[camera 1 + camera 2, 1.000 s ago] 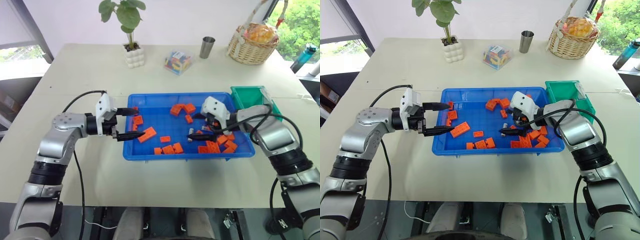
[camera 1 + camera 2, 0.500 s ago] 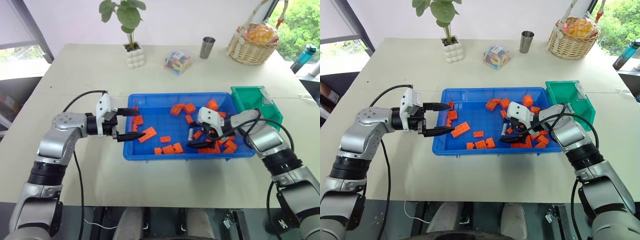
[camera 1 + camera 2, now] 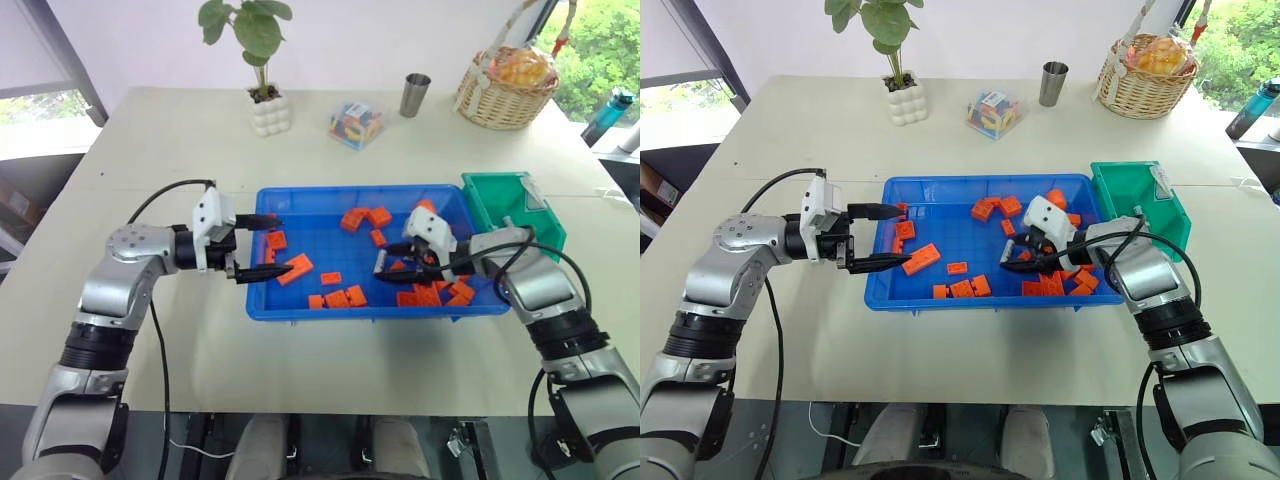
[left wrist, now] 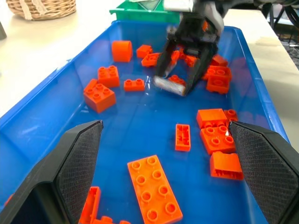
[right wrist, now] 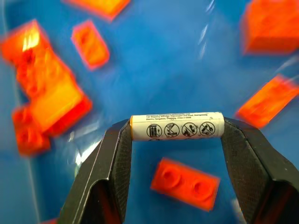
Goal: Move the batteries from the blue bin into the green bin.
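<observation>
Battery [image 5: 176, 126], silver-grey cyl. w/ printed symbols, is sitting crosswise between the right gripper's [image 5: 176, 140] fingertips, ctr of right wrist view, above blue bin [image 3: 300, 306] floor. Blue bin is lying mid-frame in head view, holding orange bricks. Green bin [image 3: 497, 200] is standing at its upper-right corner.

We count at least two batteries, one blue bin [image 3: 300, 306], one green bin [image 3: 495, 202], roughly twenty orange bricks [image 3: 293, 269] in the bin, one potted plant [image 3: 262, 60], one metal cup [image 3: 414, 94], one wicker basket [image 3: 500, 95], one clear box of coloured pieces [image 3: 356, 123], two grippers
</observation>
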{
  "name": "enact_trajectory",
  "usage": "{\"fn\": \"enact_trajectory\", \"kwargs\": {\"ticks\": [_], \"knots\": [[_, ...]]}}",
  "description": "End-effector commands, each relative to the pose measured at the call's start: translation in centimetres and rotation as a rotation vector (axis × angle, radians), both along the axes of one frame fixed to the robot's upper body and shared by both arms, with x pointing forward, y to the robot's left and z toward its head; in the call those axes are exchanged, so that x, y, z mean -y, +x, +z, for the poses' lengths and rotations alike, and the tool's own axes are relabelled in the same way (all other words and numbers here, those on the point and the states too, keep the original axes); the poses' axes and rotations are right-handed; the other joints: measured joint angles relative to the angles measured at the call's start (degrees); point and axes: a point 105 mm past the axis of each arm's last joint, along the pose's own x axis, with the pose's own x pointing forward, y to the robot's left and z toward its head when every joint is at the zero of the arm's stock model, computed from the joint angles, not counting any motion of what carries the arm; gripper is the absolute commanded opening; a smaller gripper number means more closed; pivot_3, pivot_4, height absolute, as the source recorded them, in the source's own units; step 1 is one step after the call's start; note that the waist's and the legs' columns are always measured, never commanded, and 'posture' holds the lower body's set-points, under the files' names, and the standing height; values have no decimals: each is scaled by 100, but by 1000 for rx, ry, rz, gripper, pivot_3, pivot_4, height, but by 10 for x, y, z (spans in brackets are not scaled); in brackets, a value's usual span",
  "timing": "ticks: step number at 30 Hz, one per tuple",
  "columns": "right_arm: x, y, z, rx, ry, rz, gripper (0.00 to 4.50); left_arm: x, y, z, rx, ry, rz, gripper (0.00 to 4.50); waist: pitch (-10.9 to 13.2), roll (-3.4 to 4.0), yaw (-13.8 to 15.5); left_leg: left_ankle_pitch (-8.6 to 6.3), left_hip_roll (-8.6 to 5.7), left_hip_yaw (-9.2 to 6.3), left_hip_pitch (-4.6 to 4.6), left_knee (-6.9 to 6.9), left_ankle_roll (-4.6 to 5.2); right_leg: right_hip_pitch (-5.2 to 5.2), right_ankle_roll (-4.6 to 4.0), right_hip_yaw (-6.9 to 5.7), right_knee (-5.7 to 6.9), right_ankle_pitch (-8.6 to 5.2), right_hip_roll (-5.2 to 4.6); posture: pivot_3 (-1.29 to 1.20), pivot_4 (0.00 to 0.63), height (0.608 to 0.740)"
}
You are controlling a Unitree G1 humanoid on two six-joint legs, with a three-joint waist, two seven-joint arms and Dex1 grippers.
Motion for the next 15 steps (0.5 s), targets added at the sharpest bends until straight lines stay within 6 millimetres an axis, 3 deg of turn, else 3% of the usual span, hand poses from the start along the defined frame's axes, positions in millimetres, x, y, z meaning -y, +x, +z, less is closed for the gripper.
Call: {"fn": "enact_trajectory", "kwargs": {"ticks": [1,3,6,10,13,15], "knots": [[38,12,44,176,2,-260,2222,1,-2,2,33,3,-7,4500,0,0,13,0,0,0,0,0,0,0,0,0,0,0,-1,0,150,678],[68,15,55,203,-12,-457,2222,1,-2,2,33,1,-4,4500,0,0,28,0,-2,0,0,0,0,0,0,0,0,0,-2,0,150,678],[97,7,65,239,-32,-617,2222,1,-2,1,32,0,1,4500,0,0,78,0,-1,1,0,0,0,-1,0,0,0,0,-2,0,150,678],[140,-4,64,248,-57,-847,2222,1,-1,-2,28,11,-3,4500,0,0,91,0,-1,8,0,-1,0,-2,0,1,-1,0,-3,0,150,678],[157,-12,61,236,-60,-925,2222,2,0,-1,28,9,-8,4500,-1,1,111,0,-1,10,0,-1,0,-2,0,1,0,0,-4,0,150,678],[160,-14,59,227,-47,-953,3307,3,0,-1,30,11,-17,4500,-1,0,103,0,-1,11,1,-1,0,-1,1,2,-1,0,-3,0,150,678]]}}
